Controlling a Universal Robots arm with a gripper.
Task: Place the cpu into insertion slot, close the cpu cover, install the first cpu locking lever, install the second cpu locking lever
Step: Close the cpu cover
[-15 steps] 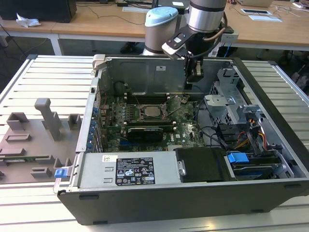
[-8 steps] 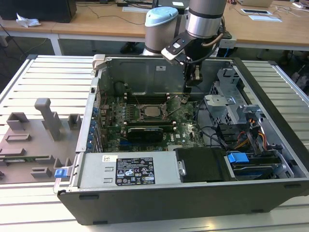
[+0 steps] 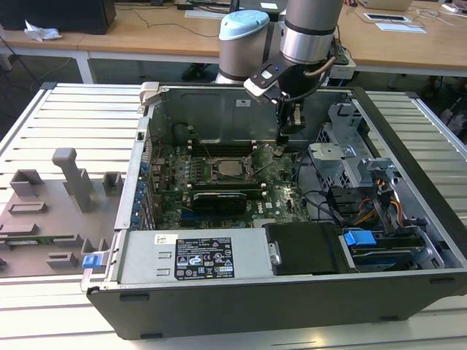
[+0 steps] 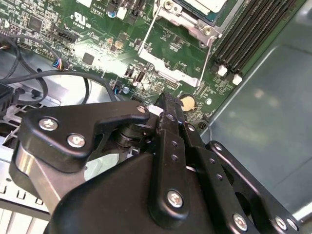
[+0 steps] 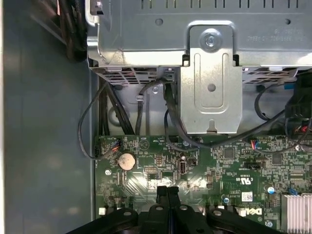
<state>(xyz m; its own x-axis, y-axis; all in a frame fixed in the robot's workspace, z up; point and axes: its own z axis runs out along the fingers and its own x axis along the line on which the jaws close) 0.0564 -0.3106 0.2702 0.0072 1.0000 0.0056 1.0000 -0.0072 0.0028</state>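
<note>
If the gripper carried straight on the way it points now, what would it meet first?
Most likely the green motherboard, just beside the coin cell battery; the gripper points down at that bare patch, though the gap is hard to judge.

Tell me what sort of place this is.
Probably a robotics lab: an open computer case sits on a slatted metal table, with wooden desks behind.
</note>
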